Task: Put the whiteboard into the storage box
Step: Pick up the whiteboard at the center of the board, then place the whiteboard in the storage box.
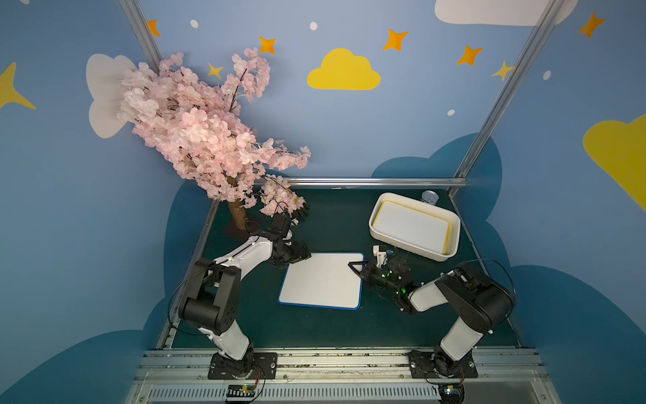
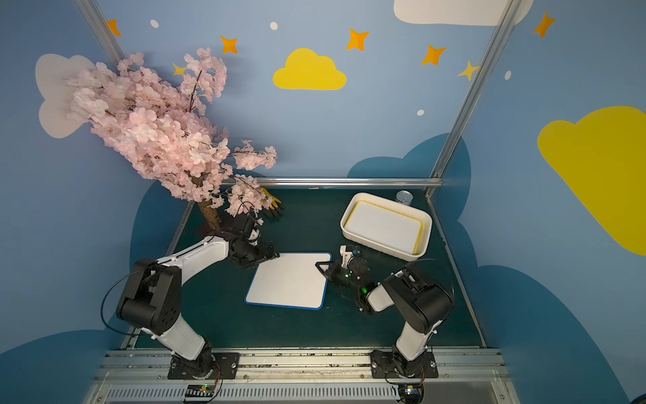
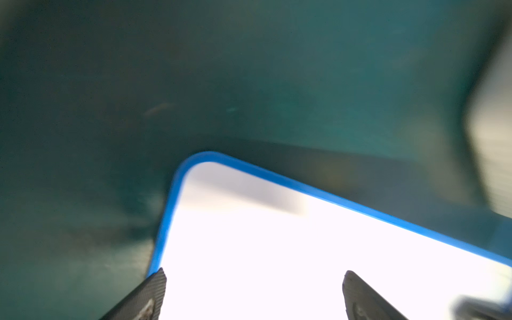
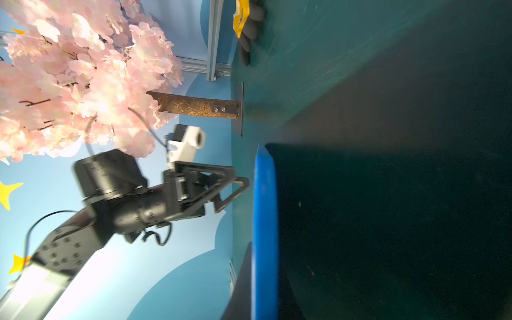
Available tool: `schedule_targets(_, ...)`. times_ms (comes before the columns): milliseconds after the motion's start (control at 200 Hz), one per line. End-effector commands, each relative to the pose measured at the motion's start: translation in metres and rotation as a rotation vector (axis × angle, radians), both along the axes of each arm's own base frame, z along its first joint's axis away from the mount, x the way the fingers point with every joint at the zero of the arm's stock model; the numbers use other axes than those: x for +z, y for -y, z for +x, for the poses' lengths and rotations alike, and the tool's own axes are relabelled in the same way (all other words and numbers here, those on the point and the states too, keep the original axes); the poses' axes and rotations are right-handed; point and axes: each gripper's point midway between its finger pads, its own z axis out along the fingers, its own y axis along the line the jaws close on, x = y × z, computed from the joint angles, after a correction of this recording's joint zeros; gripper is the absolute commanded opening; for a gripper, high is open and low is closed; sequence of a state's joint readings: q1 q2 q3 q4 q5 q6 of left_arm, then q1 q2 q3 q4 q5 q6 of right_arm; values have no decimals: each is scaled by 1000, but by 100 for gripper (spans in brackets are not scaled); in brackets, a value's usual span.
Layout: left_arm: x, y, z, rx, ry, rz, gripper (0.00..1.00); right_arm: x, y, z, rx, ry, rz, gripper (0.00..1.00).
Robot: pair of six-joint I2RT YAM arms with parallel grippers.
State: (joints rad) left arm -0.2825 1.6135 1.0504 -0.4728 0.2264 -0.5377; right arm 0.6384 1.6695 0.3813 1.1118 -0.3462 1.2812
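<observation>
Right gripper point(image 1: 358, 267): closed on the board's point(image 1: 321, 281) 3 o'clock edge, close to its far corner, in both top views. The right wrist view looks straight along the blue rim point(image 4: 266, 221).
Left gripper point(image 1: 304, 254): jaws wide apart, holding nothing, over the board's 10 o'clock corner. Its fingertips point(image 3: 155, 291) stand either side of white surface.
Board: blue-rimmed, face up at the middle of the mat point(image 1: 314, 332), not in the box.
Box point(image 1: 405, 243): at 2 o'clock from the board, apart from it. A yellow-rimmed board point(image 1: 410, 227) lies flat inside, and a can point(image 1: 429, 197) stands just beyond at 1 o'clock.
Handling: probably light, thin and stiff. The glossy face looks slick, so the rim is the place to pinch. Held by one edge, the far side would likely droop or swing. The box is only slightly larger, so the board must go in square.
Hard to see: the jaw beneath the board is hidden from above. Shadow along the rim hints at a lifted edge, but I cannot tell for sure. The left wrist view is blurred.
</observation>
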Motion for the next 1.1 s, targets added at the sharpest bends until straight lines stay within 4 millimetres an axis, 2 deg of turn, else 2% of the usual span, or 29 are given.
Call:
schedule_targets(0,41,10,4,-71,164,-39,100,36,-2,9,6,96,-15,0)
schedule_targets(100,64,10,3,-104,281,1,100,61,6,17,19,94,-80,0)
schedule_targets(195,85,17,-2,-147,377,26,100,95,30,28,-19,114,-141,0)
schedule_targets(225,90,19,-3,-160,402,32,100,102,43,32,-42,110,-164,0)
schedule_targets(250,94,21,-5,-171,420,35,100,121,50,38,-59,135,-165,0)
schedule_targets(361,105,34,-15,-238,477,56,100,161,97,54,-127,168,-168,0)
schedule_targets(546,109,64,-35,-370,519,70,100,204,190,85,-254,183,-117,0)
schedule_targets(681,106,82,-46,-437,512,52,100,204,248,108,-327,172,-121,0)
schedule_targets(836,96,97,-54,-491,480,34,100,184,308,135,-406,140,-84,0)
schedule_targets(941,92,102,-57,-509,464,31,100,168,332,156,-405,117,-72,0)
schedule_targets(1092,89,105,-57,-521,458,39,100,150,351,179,-406,117,-139,0)
